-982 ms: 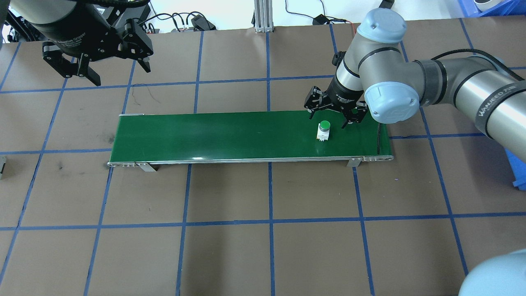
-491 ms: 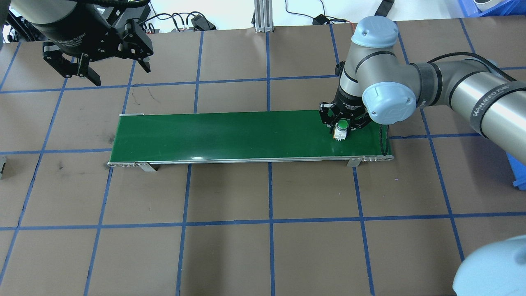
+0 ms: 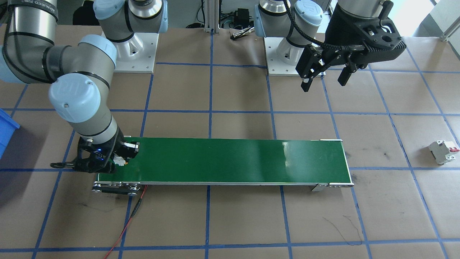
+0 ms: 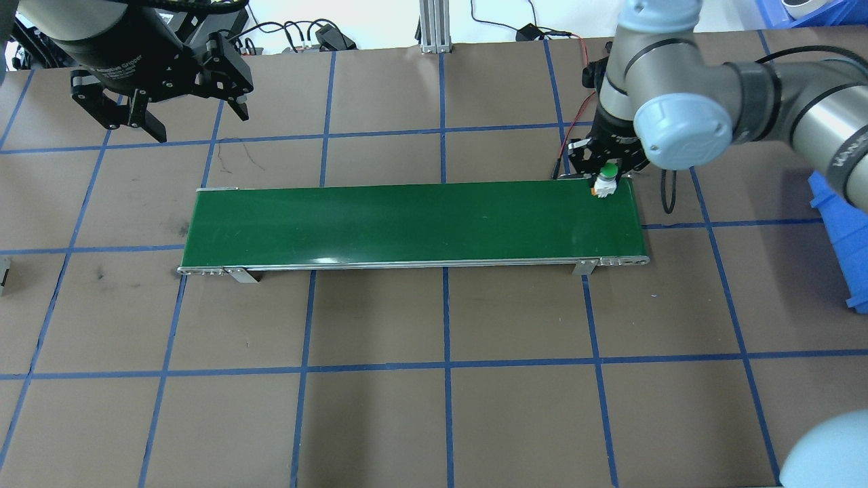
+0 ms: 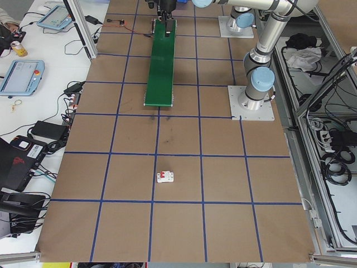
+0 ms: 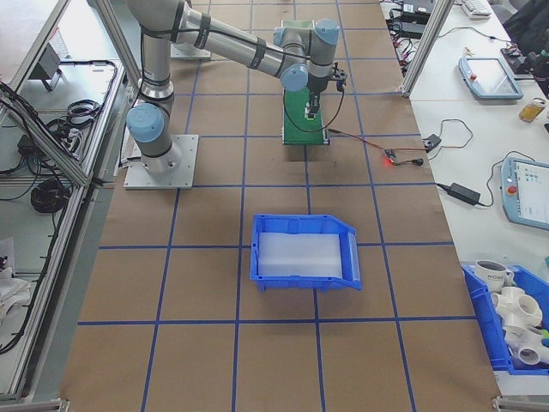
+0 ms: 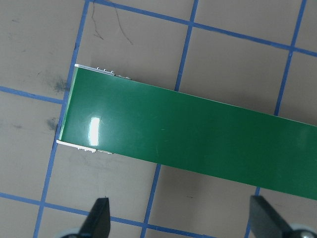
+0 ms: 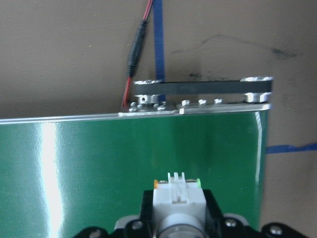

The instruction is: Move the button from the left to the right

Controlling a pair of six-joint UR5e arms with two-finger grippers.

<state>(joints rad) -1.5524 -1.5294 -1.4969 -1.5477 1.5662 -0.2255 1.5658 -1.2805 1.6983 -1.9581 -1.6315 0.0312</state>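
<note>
green conveyor belt [image 7: 188, 129] end over brown table [image 7: 237, 59] | blue grid tape [image 7: 185, 54] | left gripper [image 7: 181, 223] fingertips spread apart

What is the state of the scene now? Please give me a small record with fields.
button: green cap, white body, held above the belt's right end
right gripper: jaws shut on the button
left gripper: jaws open, empty, above the table beyond the belt's left end
conveyor belt: green, nothing resting on it
circuit breaker: white with red lever, on the table past the belt's left end
blue bin, on the table past the belt's right end
</note>
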